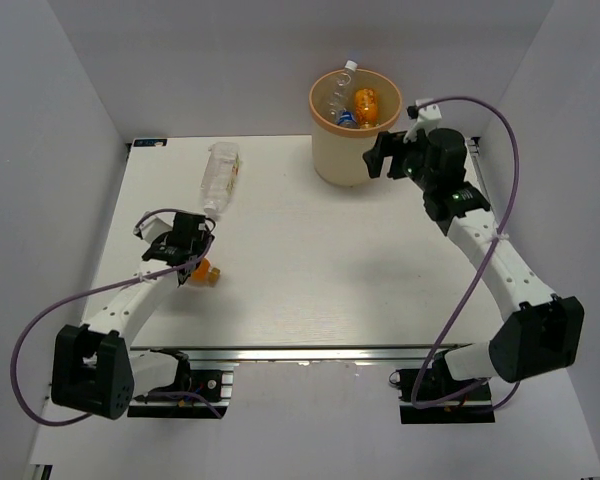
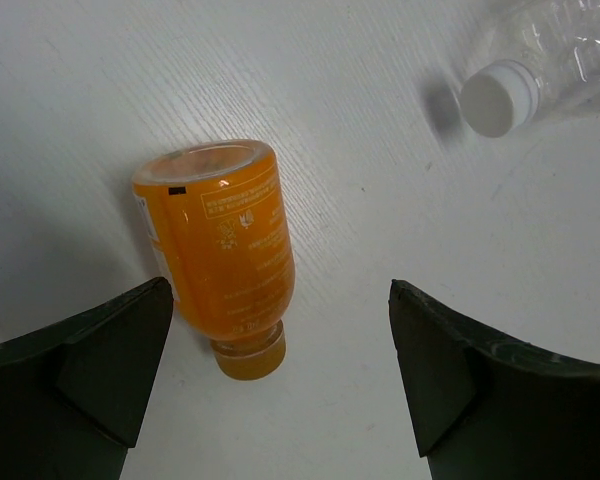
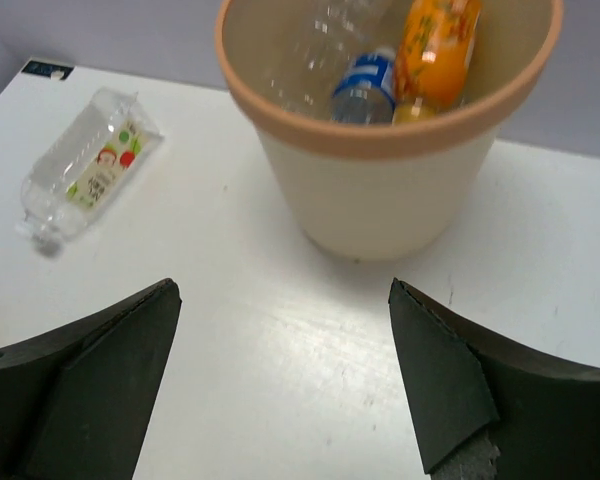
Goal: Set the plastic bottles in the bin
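The orange bottle [image 2: 220,250] lies on its side on the table [image 1: 310,270], under the left claw [image 2: 280,290], whose fingers are apart and off-centre over it. Best to centre over the body, lower, then close across it. A clear bottle [image 1: 220,175] lies beyond. The right claw [image 3: 280,300], apart and empty, faces the bin [image 1: 340,160].

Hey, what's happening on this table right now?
It's a tidy-up job. The left gripper, jaws open, hangs over an orange bottle lying on the table; a clear bottle lies farther back. The right gripper, jaws open and empty, sits beside the bin, which already holds several bottles.
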Motion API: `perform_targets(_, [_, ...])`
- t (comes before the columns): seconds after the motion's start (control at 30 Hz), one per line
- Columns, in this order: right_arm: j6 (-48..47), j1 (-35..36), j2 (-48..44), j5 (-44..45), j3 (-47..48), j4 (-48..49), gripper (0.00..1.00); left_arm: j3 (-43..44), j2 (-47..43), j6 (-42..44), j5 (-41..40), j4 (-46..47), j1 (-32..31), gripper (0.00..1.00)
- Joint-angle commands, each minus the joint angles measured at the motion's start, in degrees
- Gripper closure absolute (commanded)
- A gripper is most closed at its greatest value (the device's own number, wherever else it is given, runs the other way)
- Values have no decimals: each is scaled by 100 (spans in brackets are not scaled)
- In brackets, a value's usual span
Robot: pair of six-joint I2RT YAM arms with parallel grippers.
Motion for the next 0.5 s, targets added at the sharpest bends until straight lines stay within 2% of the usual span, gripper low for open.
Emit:
perform_targets(0.0, [219,-14,-480,-144,-724,675,11,28,341,-219,9,240,112,2])
perform_targets(0.27, [291,-14,-842,-222,-1648,762,11,-25,1044,-167,-167,292,438,2])
perform_targets(0.37, [185,-14,-640,-791,-1692,640,11,-77,1185,-35,-140,607,446,10])
perform_targets(0.43, [1,-14,-561,-1539,-1780,666,11,-104,1238,53,-123,801,447,14])
perform_targets(0.47, [-61,12,-552,-1715,-1806,666,11,-86,1273,62,-114,811,438,23])
